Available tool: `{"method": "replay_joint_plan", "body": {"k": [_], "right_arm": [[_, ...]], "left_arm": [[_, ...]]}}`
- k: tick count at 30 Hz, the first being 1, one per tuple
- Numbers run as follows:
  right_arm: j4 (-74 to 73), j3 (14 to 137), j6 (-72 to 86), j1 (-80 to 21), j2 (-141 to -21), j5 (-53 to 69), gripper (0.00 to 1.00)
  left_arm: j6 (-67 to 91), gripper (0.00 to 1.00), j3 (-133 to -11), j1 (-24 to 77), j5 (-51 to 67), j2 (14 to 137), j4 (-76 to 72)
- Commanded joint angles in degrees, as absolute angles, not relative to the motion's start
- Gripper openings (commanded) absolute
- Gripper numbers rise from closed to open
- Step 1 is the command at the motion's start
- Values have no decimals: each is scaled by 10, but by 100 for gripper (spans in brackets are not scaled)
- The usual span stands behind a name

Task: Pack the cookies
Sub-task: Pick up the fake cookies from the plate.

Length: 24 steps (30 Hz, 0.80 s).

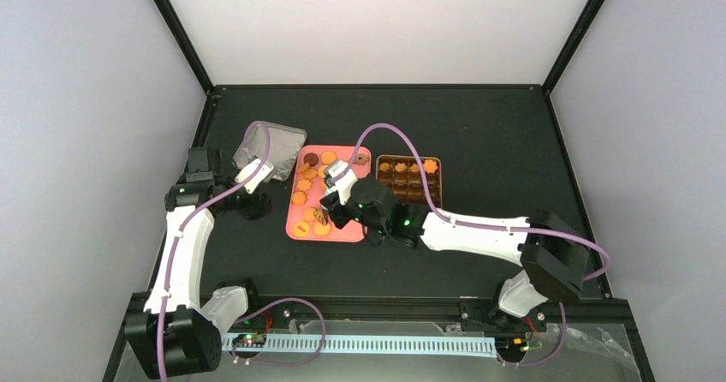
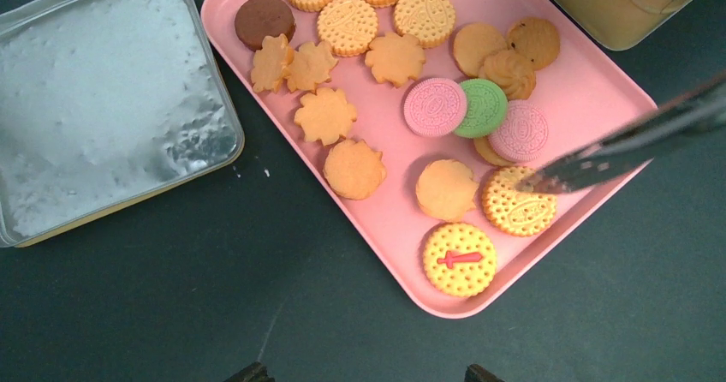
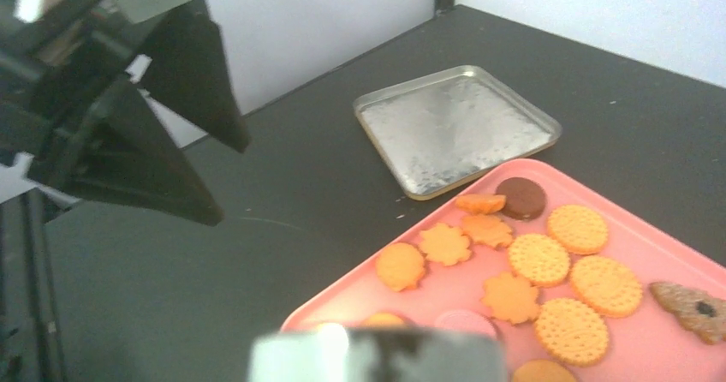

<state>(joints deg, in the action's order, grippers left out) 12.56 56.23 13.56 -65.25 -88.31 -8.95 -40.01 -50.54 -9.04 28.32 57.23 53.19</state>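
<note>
- Under my right hand (image 2: 535, 176), the tips sit on the edge of a round yellow cookie (image 2: 518, 202). They stand nearly closed, but I cannot tell whether they grip it.
- The other cookies (image 2: 394, 56) lie across the pink tray (image 2: 591, 82) below it.
- My left hand (image 2: 364, 373) hangs open and empty.
- I judge the step to be picking one cookie. Next I need a firm pinch, a lift, and a carry to the gold tin (image 1: 409, 179) to its right.

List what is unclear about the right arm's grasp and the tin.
- Right gripper: whether its jaws hold the dotted cookie; a blurred streak in the left wrist view, a blurred block at the right wrist view's bottom edge.
- Gold tin: contents cut off by the left wrist view's top edge.
</note>
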Motion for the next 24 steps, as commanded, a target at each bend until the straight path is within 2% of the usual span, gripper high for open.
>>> {"method": "replay_joint_plan", "body": {"k": [1, 9, 24], "right_arm": [[136, 601, 94, -632, -901, -137, 16], [131, 647, 53, -611, -956, -151, 33], [130, 655, 55, -601, -1015, -134, 33]], "left_arm": [[-407, 60, -529, -96, 292, 566, 543], [-410, 60, -527, -95, 289, 565, 543], [-415, 61, -530, -95, 284, 571, 543]]}}
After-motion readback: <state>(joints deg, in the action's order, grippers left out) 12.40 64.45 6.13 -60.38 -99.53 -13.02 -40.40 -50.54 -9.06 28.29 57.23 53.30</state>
